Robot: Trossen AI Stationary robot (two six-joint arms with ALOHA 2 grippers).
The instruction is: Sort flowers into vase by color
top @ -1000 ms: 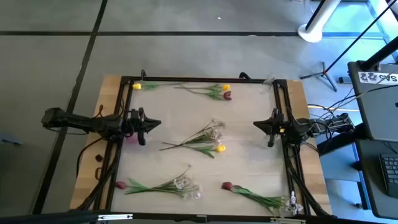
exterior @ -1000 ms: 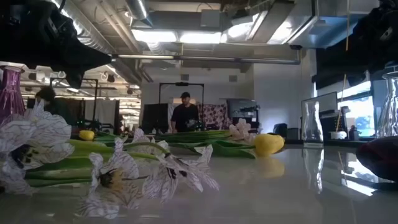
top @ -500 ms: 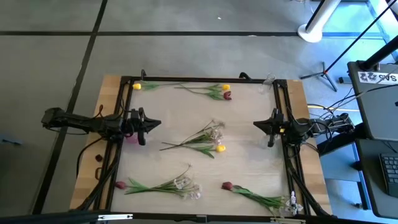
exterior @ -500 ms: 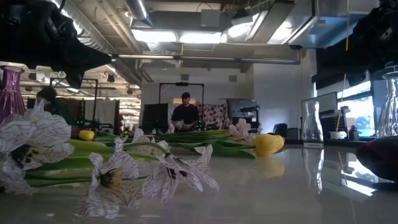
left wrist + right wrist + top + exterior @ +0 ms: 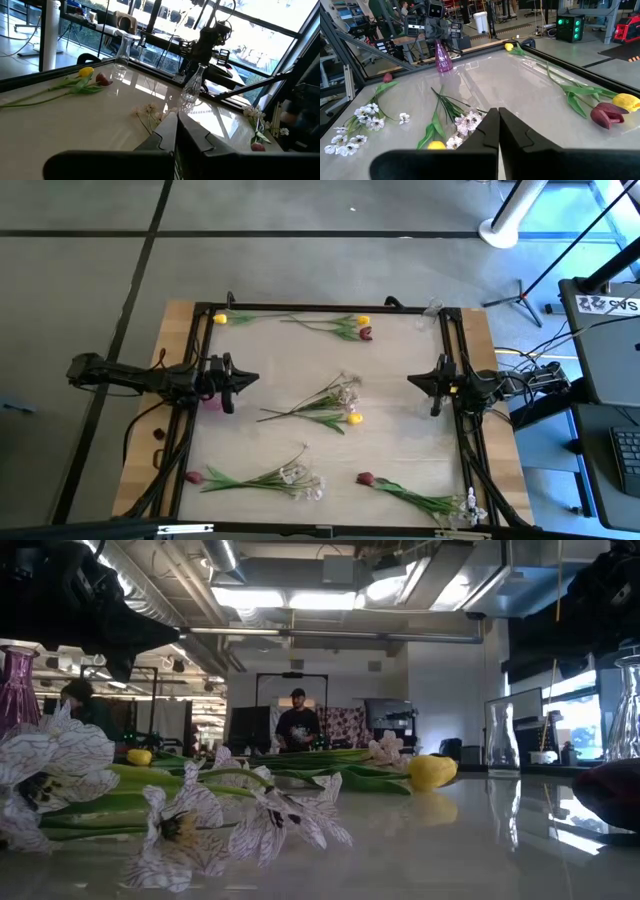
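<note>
Flowers lie flat across the table. At the far edge are a yellow tulip (image 5: 220, 318) and a yellow and dark red pair (image 5: 363, 328). A bunch with white blossoms and a yellow tulip (image 5: 353, 418) lies mid-table. A dark red tulip with white blossoms (image 5: 260, 479) lies near left, and another dark red tulip (image 5: 365, 478) near right. My left gripper (image 5: 255, 379) hovers shut at the left edge, above a purple vase (image 5: 212, 402). My right gripper (image 5: 410, 380) hovers shut at the right edge. Each wrist view shows its fingers closed together (image 5: 176, 117) (image 5: 498, 112).
Clear glass vases stand by the right side: one near the right arm (image 5: 192, 90) and one at the far right corner (image 5: 121, 52). A black frame (image 5: 300, 308) borders the table. People stand in the room beyond (image 5: 296, 723). Bare tabletop lies between the flower groups.
</note>
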